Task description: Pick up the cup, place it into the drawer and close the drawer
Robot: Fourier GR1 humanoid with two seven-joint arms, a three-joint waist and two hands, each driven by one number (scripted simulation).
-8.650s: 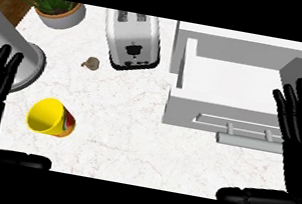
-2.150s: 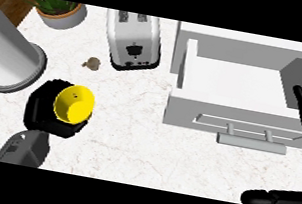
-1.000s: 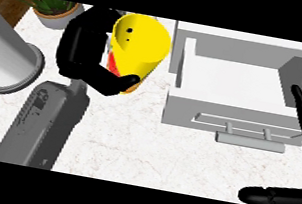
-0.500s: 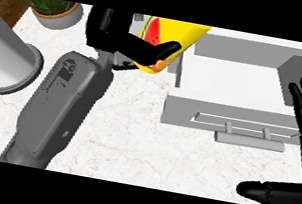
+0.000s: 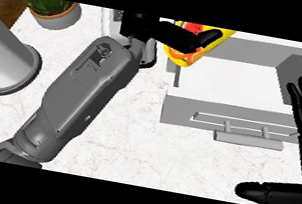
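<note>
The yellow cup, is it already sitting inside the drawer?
No, the left hand holds the yellow cup up at the open drawer's left edge.

Bright, even light; faint soft shadows on the pale counter [image 5: 139, 142]; no glare.

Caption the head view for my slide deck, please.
Left hand carries the yellow cup over the open drawer's left edge.
</note>
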